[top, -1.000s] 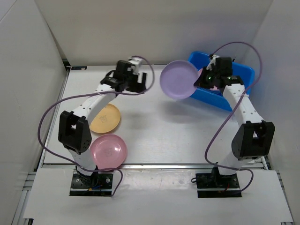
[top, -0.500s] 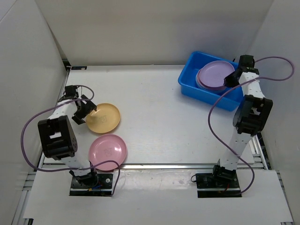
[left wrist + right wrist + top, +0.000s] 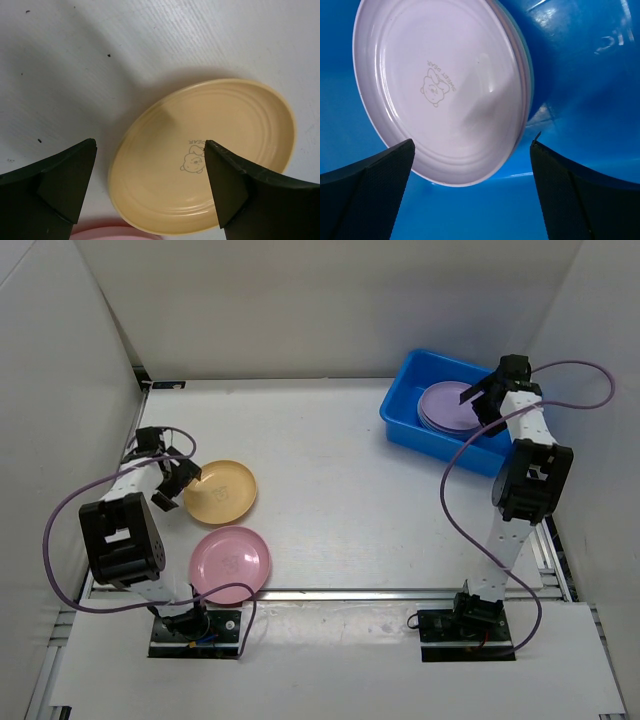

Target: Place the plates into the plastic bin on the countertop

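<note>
Plates (image 3: 452,406) stacked, purple on top, in blue bin (image 3: 398,418), directly under right claw (image 3: 472,145); jaws wide apart, empty. Yellow-orange plate (image 3: 210,160) on countertop (image 3: 330,480), just ahead of left claw (image 3: 150,150); jaws apart, gripping nothing. Pink plate (image 3: 231,560) beside it.

White walls (image 3: 330,300) (bare) meet a dark fitting (image 3: 165,385) back-left.

Left arm (image 3: 121,536) folded back, elbow low, left gripper (image 3: 181,478) near surface, jaws spread wide. Right arm (image 3: 527,476) stretched forward, right gripper (image 3: 475,400) pitched down, jaws wide apart.
</note>
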